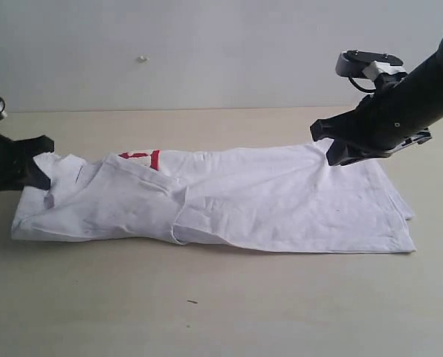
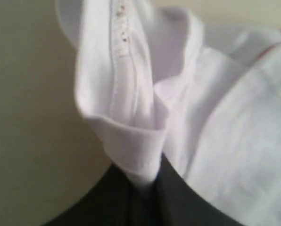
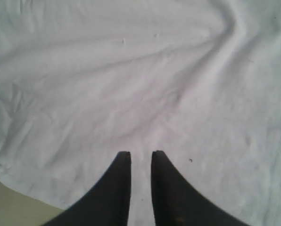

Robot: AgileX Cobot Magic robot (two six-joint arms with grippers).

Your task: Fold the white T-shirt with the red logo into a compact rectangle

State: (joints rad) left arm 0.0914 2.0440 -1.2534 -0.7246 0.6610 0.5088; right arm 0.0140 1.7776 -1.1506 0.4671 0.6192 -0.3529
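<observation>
Two black grippers are at the two ends of one white T-shirt (image 1: 281, 201). The shirt lies on the tan desk (image 1: 207, 312), folded into a long strip that runs from left to right. A small bit of the red logo (image 1: 141, 157) peeks out at the far edge, near the left end.

The left gripper (image 1: 37, 160) sits at the left end. Its jaws are clamped on a fold of the shirt's stitched edge, and the cloth bunches up out of them.

The right gripper (image 1: 333, 149) hangs over the far edge at the right end. Its jaws are a little apart, with nothing between them and only smooth cloth below.

In front of the shirt's near edge there is a wide stretch of bare desk. Behind the far edge there is a thinner bare strip up to the wall.
</observation>
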